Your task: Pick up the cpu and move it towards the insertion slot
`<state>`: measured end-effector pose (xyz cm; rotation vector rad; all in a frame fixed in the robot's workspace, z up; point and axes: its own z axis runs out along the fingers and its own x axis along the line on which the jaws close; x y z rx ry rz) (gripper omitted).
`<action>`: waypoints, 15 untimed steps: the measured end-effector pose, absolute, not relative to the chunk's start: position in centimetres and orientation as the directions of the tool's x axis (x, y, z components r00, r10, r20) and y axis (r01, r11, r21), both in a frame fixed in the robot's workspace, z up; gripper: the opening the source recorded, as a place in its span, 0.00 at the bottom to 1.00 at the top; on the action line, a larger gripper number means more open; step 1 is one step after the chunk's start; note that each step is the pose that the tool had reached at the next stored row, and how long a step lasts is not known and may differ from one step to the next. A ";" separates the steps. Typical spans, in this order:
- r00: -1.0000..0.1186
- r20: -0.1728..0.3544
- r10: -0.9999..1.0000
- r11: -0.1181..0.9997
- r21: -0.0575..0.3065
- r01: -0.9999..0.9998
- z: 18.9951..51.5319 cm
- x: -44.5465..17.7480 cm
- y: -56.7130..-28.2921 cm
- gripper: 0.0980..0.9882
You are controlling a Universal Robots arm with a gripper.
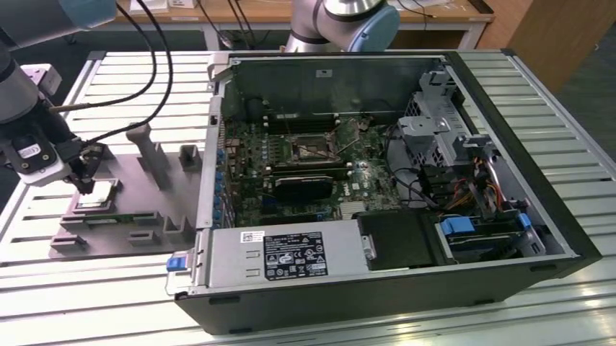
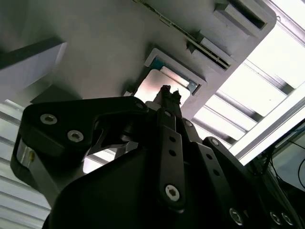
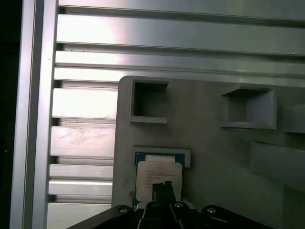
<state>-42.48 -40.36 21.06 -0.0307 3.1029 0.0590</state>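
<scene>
The cpu (image 1: 100, 193) lies flat in a recess of the grey plastic tray (image 1: 125, 232) at the exterior view's left. My gripper (image 1: 86, 187) hangs right over it, its slim fingertips pressed together and shut, at or just above the chip's silvery top. In both wrist views the cpu (image 3: 157, 172) (image 2: 153, 88) rests in its blue-edged pocket under the gripper (image 3: 162, 187) (image 2: 167, 91). The insertion slot (image 1: 310, 146) is a square metal-framed socket on the green board inside the open computer case, well to the exterior view's right of the gripper.
The case wall (image 1: 213, 144) stands between the tray and the board. Grey upright blocks (image 1: 152, 151) rise from the tray. A black module (image 1: 300, 189), a silver power supply (image 1: 279, 256) and a drive cage (image 1: 452, 137) surround the socket. Cables (image 1: 144, 58) hang above the slatted table (image 1: 115, 72).
</scene>
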 end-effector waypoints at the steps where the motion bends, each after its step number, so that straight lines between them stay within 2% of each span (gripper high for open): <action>1: -0.999 -0.038 -0.019 0.999 0.038 -0.021 20.9 -42.5 -40.4 0.00; 12: -0.999 -0.038 -0.019 0.999 0.038 -0.021 20.0 -42.5 -40.5 0.00; 13: -0.999 -0.038 -0.019 0.999 0.038 -0.021 20.0 -42.5 -40.5 0.02; 15: -0.999 -0.038 -0.019 0.999 0.038 -0.021 20.0 -42.5 -40.5 0.15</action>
